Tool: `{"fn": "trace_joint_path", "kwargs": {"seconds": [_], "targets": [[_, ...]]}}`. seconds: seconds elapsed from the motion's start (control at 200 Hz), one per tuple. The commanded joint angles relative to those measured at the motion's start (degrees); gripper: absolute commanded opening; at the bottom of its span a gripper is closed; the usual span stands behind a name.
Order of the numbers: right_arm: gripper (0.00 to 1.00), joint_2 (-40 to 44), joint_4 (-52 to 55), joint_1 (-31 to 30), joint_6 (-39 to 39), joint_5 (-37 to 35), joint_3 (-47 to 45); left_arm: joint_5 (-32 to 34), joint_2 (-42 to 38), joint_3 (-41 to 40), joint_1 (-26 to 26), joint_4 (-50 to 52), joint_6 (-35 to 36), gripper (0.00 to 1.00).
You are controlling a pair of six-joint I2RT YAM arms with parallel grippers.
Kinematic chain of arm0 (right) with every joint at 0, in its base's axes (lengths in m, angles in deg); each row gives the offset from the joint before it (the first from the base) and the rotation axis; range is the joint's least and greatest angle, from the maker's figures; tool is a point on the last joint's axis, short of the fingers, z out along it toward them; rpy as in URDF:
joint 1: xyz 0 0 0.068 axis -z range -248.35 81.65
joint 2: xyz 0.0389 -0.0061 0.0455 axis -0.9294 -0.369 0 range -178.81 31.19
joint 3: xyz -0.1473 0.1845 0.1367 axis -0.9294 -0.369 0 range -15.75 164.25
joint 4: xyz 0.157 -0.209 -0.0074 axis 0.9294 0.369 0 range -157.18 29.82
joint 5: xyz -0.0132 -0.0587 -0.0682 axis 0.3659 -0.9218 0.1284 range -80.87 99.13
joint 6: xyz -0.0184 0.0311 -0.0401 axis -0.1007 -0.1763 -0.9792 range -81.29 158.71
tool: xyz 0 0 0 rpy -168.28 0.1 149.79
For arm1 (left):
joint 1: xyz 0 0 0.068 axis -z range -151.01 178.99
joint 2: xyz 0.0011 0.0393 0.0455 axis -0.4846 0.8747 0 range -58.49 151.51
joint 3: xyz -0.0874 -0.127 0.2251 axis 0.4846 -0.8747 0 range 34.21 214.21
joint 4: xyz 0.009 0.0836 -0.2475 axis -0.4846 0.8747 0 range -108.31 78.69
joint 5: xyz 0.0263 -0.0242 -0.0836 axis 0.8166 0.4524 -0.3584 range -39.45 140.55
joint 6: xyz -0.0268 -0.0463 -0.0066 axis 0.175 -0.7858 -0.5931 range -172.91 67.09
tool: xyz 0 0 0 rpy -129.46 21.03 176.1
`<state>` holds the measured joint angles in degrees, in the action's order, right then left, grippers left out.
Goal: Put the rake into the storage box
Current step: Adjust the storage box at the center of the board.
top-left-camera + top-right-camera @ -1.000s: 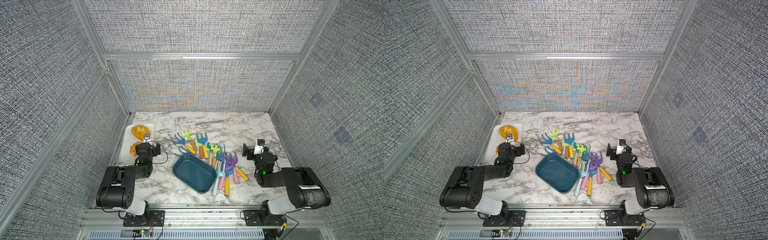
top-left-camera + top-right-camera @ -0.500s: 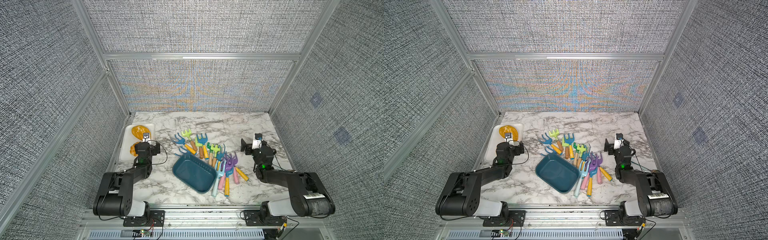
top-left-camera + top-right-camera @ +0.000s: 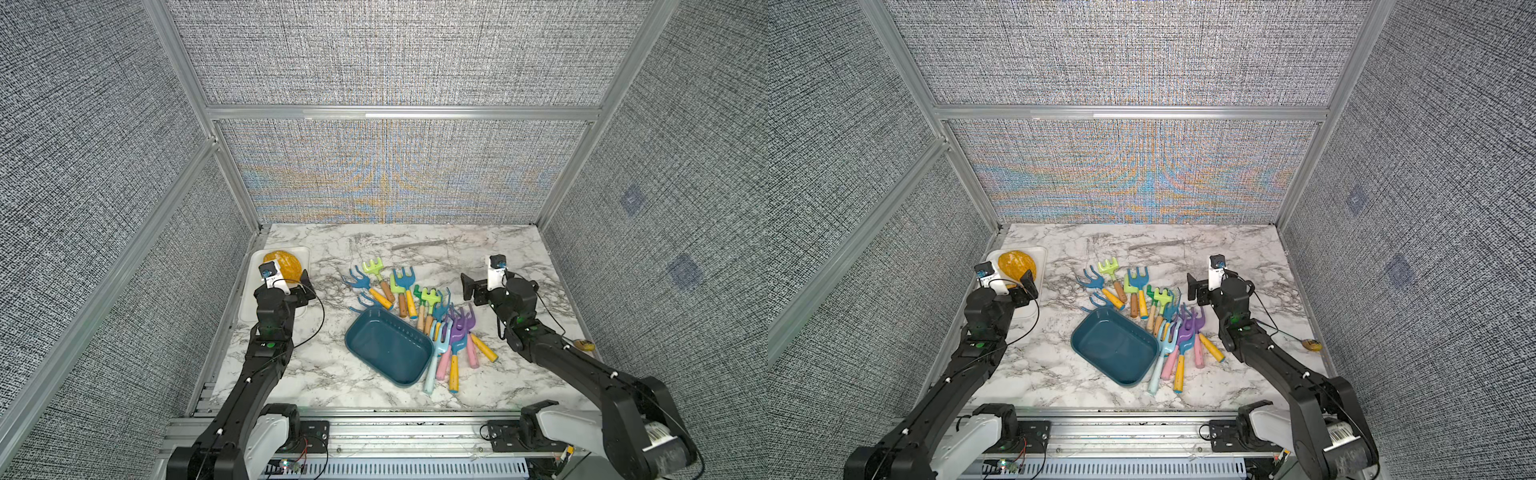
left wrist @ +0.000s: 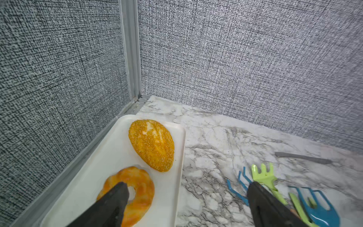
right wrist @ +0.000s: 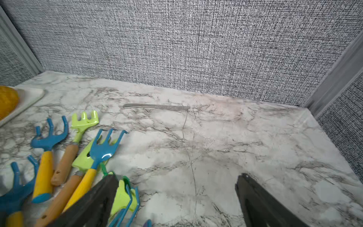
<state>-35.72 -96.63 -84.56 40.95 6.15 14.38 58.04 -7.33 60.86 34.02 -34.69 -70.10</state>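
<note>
The storage box (image 3: 388, 347) (image 3: 1115, 347), a dark teal bin, sits empty at the middle front in both top views. Several toy rakes (image 3: 415, 299) (image 3: 1154, 307) lie in a pile behind it and along its right side, in blue, green, purple and pink. My right gripper (image 3: 482, 286) (image 5: 177, 176) hovers open just right of the pile, over bare marble, with a green rake head (image 5: 122, 196) by one finger. My left gripper (image 3: 295, 284) (image 4: 187, 185) hangs open over the white tray's inner edge, left of the pile. Neither holds anything.
A white tray (image 3: 253, 307) (image 4: 110, 155) lies along the left wall with a seeded bun (image 4: 152, 144) and a bagel (image 4: 141, 188) on it. A thin metal strip (image 3: 417, 245) (image 5: 157, 106) lies near the back. A small yellow thing (image 3: 584, 344) rests at the right edge.
Both arms have unfolded from their tucked pose and reached forward and up; the right gripper has drifted toward the back and the pile. Both grippers stay open. The rakes and box have not moved.
</note>
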Motion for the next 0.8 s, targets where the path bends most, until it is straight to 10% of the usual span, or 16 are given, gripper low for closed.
{"fn": "trace_joint_path", "kwargs": {"seconds": [0.0,0.43,0.611,0.796], "targets": [[0.99,2.53,4.4,-0.44,7.13,-2.76,1.6,-5.85,-4.67,-0.03,0.02,7.53,-6.3,0.99],[0.97,13.44,24.72,2.25,21.13,3.46,-1.75,-21.51,-23.7,-3.86,0.5,19.29,-10.29,0.99],[0.89,15.74,33.82,-6.15,23.98,4.05,-2.07,-12.3,-27.9,-12.02,0.5,16.07,-25.4,0.99],[0.78,16.03,40.45,-19.43,31.51,-3.19,-2.79,-12.34,-24.35,-10.76,0.49,16.85,-24.66,0.99]]}}
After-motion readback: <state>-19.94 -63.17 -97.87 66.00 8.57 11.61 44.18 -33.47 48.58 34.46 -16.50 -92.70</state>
